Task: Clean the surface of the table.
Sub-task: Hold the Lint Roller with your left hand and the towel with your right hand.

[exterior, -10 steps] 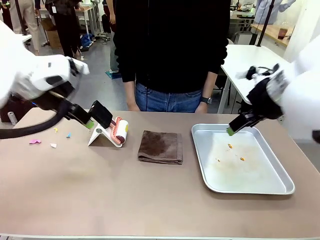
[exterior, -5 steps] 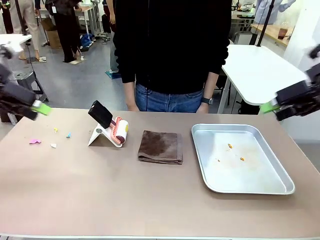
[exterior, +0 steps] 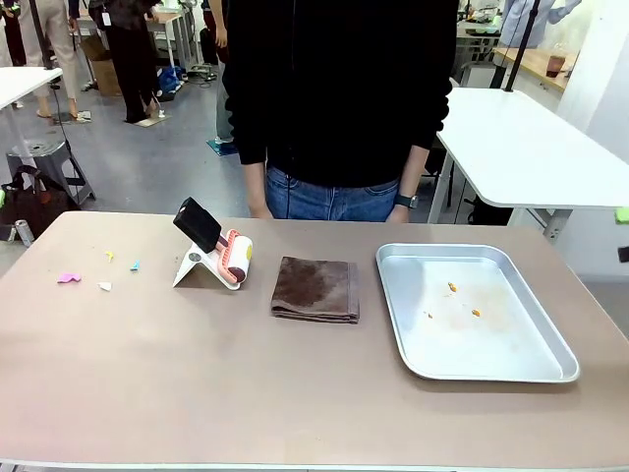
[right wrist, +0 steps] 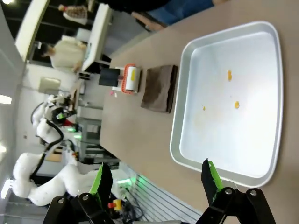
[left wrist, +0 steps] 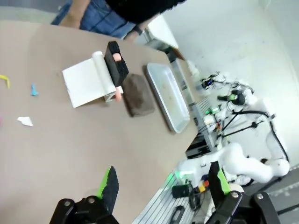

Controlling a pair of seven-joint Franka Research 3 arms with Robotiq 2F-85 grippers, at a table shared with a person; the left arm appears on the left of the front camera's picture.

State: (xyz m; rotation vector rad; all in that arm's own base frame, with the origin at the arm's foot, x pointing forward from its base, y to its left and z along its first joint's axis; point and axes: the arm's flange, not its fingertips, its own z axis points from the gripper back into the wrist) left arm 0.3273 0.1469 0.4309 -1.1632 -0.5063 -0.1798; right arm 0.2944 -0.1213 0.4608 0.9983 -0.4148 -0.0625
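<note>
So the big rectangular table with the matte tan-brown top and thin pale edge [exterior: 197, 393] takes up the whole near half of the front view, and both wrist cams look down on it from above. A person in a black top and blue jeans [exterior: 339, 98] stands right at its far edge, arms hanging down.

On the right half of the table sits a shallow rectangular silver metal tray [exterior: 491, 377]. Just left of it, near the middle, there's a folded dark brown cloth [exterior: 314, 288], lying flat. Left of that is a white sticky roller with a red-orange frame and a black handle [exterior: 234, 258], handle tilted up, resting on a white sheet.

The left gripper [left wrist: 163, 184] hangs over the table's near-left part, green-padded fingers spread wide with nothing between them. Same deal for the right gripper [right wrist: 155, 179], wide apart and empty, off to the right of the tray.

Then the little stuff: a few pink, white, yellow and blue paper scraps [exterior: 68, 278] scattered on the far-left tabletop, and some tiny orange crumbs [exterior: 452, 287] inside the tray.
</note>
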